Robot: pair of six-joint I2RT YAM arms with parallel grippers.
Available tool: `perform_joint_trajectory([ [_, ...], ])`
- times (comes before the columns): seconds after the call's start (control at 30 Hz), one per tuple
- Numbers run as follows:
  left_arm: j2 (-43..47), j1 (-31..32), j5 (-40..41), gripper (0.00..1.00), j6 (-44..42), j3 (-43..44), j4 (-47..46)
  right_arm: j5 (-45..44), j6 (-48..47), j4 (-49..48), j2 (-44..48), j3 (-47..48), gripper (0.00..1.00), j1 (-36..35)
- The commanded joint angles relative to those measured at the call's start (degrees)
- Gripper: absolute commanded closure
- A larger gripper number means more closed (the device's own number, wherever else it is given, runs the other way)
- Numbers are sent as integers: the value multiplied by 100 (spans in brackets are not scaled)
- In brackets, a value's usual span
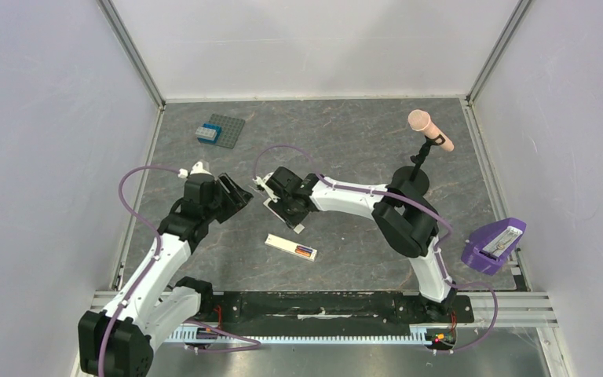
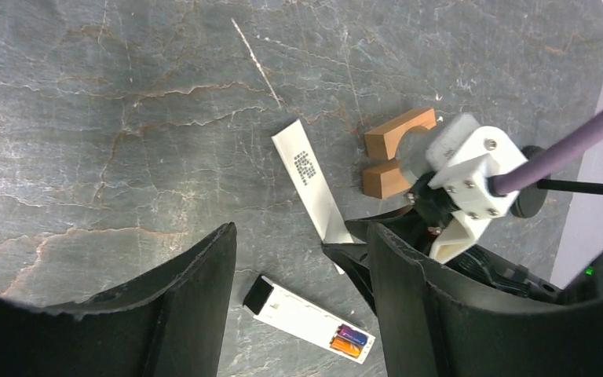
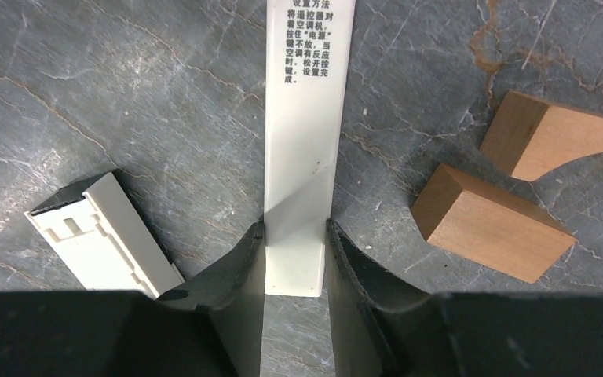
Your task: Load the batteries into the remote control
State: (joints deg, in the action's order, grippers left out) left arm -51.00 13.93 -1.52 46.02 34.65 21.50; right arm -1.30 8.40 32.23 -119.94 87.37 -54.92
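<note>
The remote control [image 1: 291, 247] lies flat on the table, a slim white bar with a dark end. The orange-red battery [image 2: 344, 346] and the dark blue battery [image 2: 352, 335] lie side by side in the recess at its other end. My right gripper [image 3: 296, 228] is shut on one end of a thin white cover panel [image 3: 306, 118] with printed text, low over the table just beyond the remote [image 3: 98, 232]. The panel also shows in the left wrist view [image 2: 312, 184]. My left gripper [image 2: 302, 236] is open and empty above bare table, left of and beyond the remote [image 2: 310, 318].
Two orange-brown wooden blocks [image 3: 491, 224] [image 3: 553, 137] lie right of the panel. A grey studded plate [image 1: 226, 126] with a blue brick [image 1: 207, 133] lies far left. A pink microphone on a black stand [image 1: 430, 129] is at the back right. A purple holder [image 1: 495, 243] sits at the right edge.
</note>
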Motion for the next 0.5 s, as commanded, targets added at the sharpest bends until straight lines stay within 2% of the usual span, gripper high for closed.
perform_joint_trajectory([
  [0.0, -28, -31, 2, 33, 152, -242, -391, -509, 73, -130, 97, -378, 73, 25],
  [0.27, -107, -31, -712, 29, 197, -971, -1478, -653, 97, -571, 697, -682, 71, 32],
  [0.47, -653, -22, -1035, 28, 219, -1149, -2091, -434, 187, -661, 916, -724, 70, 29],
])
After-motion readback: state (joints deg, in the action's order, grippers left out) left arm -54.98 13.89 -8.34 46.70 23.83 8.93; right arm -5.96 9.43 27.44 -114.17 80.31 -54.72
